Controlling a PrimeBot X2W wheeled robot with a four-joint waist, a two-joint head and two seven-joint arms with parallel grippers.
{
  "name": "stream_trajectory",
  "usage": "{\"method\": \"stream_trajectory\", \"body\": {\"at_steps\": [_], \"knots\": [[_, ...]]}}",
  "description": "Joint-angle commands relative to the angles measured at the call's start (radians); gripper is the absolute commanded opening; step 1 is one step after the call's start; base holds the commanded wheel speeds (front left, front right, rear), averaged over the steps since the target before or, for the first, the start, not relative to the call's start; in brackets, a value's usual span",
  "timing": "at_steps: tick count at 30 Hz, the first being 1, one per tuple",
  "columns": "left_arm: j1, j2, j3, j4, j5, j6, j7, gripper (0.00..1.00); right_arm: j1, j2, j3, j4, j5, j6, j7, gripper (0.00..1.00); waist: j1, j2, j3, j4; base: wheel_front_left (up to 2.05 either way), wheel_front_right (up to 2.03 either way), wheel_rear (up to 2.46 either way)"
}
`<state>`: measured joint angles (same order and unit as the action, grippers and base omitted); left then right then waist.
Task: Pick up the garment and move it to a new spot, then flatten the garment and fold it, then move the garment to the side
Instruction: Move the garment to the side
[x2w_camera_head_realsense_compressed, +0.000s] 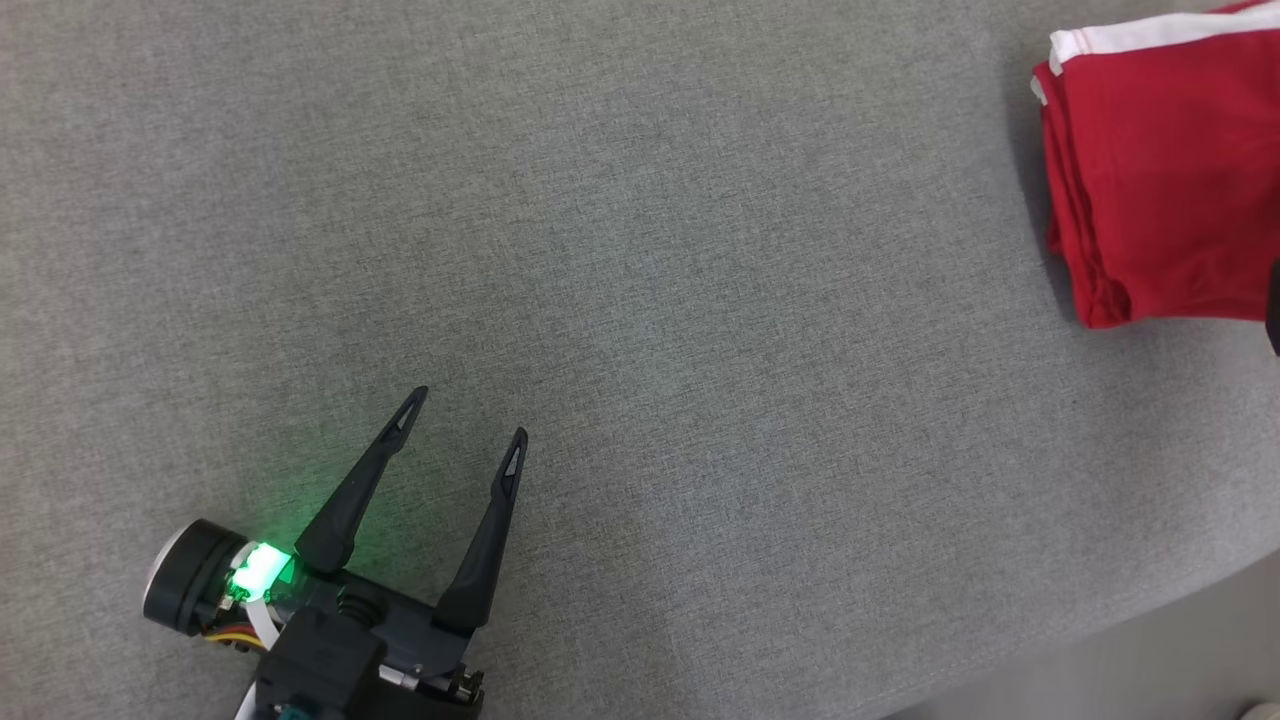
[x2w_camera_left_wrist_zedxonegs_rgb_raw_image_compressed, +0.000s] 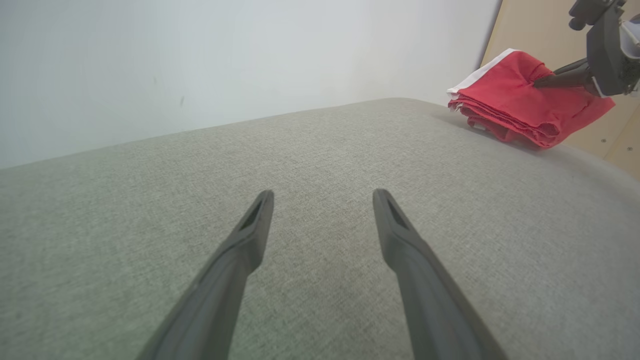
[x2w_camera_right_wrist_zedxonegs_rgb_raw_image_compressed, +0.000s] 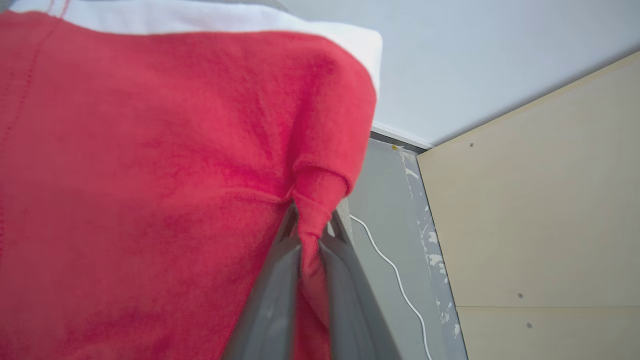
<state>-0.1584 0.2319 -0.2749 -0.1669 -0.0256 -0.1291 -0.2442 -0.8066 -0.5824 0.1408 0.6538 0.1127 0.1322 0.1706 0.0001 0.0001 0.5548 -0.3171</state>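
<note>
1. Clamped together on a pinch of red cloth, my right end effector (x2w_camera_right_wrist_zedxonegs_rgb_raw_image_compressed: 312, 222) held the garment (x2w_camera_right_wrist_zedxonegs_rgb_raw_image_compressed: 150, 175), and the fabric bunched into a small roll just above my fingertips.
2. From my left wrist view, that same right end effector (x2w_camera_left_wrist_zedxonegs_rgb_raw_image_compressed: 540, 81) reached into the top of the garment (x2w_camera_left_wrist_zedxonegs_rgb_raw_image_compressed: 515, 105) from the right, with the cloth puckered around it.
3. The garment (x2w_camera_head_realsense_compressed: 1160, 180) lay folded in several layers at the far right of the counter (x2w_camera_head_realsense_compressed: 700, 300), its stacked fold edges facing the open middle.
4. A white band (x2w_camera_head_realsense_compressed: 1140, 35) ran along its far edge, and it also showed in my right wrist view (x2w_camera_right_wrist_zedxonegs_rgb_raw_image_compressed: 200, 20).
5. The counter (x2w_camera_left_wrist_zedxonegs_rgb_raw_image_compressed: 325, 150) was covered in grey woven fabric, and its edge curved round close to the garment.
6. My left end effector (x2w_camera_head_realsense_compressed: 470, 413) sat near the lower left of the head view, well apart from the garment, with its fingers spread wide and nothing between them.
7. Its fingers (x2w_camera_left_wrist_zedxonegs_rgb_raw_image_compressed: 250, 235) pointed across the bare counter, and a green light (x2w_camera_head_realsense_compressed: 262, 570) glowed at its base.
8. Beyond the counter stood a pale wall (x2w_camera_left_wrist_zedxonegs_rgb_raw_image_compressed: 200, 60) and a light wooden panel (x2w_camera_right_wrist_zedxonegs_rgb_raw_image_compressed: 540, 200).
9. Below the garment, my right wrist view showed grey floor (x2w_camera_right_wrist_zedxonegs_rgb_raw_image_compressed: 385, 200) with a thin white cable (x2w_camera_right_wrist_zedxonegs_rgb_raw_image_compressed: 395, 270) lying on it.
</note>
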Motion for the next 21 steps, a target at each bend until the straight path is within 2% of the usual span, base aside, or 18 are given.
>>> {"method": "stream_trajectory", "body": {"at_steps": [1,6,12,13,14,15,16,21], "knots": [[0.01,0.005,-0.002,-0.007,0.011,0.001,0.004,1.0,-0.013,-0.011,0.006,0.004,-0.002,-0.003,-0.019,0.0,-0.0001,-0.0001,0.001,-0.002,0.0,0.0,0.0],[0.018,0.016,-0.007,-0.03,0.013,0.004,0.023,1.0,-0.037,-0.02,-0.012,0.052,-0.013,-0.003,-0.087,0.0,-0.0001,-0.0001,0.006,-0.009,0.0,0.0,0.0],[0.038,0.03,-0.004,-0.046,0.003,0.008,0.041,1.0,-0.041,-0.001,-0.02,0.068,-0.04,-0.003,-0.178,0.0,-0.0001,-0.0001,0.006,-0.015,0.0,0.0,0.0],[0.042,0.033,-0.003,-0.053,0.002,0.011,0.047,1.0,-0.042,0.011,-0.018,0.068,-0.05,-0.002,-0.205,0.1,-0.0001,-0.0001,0.008,-0.016,0.0,0.0,0.0],[0.044,0.036,-0.005,-0.055,0.001,0.011,0.049,1.0,-0.042,0.02,-0.014,0.065,-0.053,-0.002,-0.221,0.29,-0.0001,-0.0001,0.009,-0.016,0.0,0.0,0.0],[0.045,0.036,-0.006,-0.058,0.001,0.012,0.052,1.0,-0.043,0.023,-0.013,0.065,-0.058,-0.003,-0.235,0.85,-0.0001,-0.0001,0.01,-0.017,0.0,0.0,0.0],[0.046,0.037,-0.008,-0.06,0.001,0.012,0.053,1.0,-0.047,0.023,-0.016,0.066,-0.066,-0.003,-0.246,1.0,-0.0001,-0.0001,0.01,-0.016,0.0,0.0,0.0],[0.042,0.038,-0.014,-0.058,-0.006,0.014,0.053,1.0,-0.056,0.038,-0.035,0.067,-0.11,-0.003,-0.301,1.0,-0.0001,-0.0001,0.007,-0.007,0.0,0.0,0.0]]}}
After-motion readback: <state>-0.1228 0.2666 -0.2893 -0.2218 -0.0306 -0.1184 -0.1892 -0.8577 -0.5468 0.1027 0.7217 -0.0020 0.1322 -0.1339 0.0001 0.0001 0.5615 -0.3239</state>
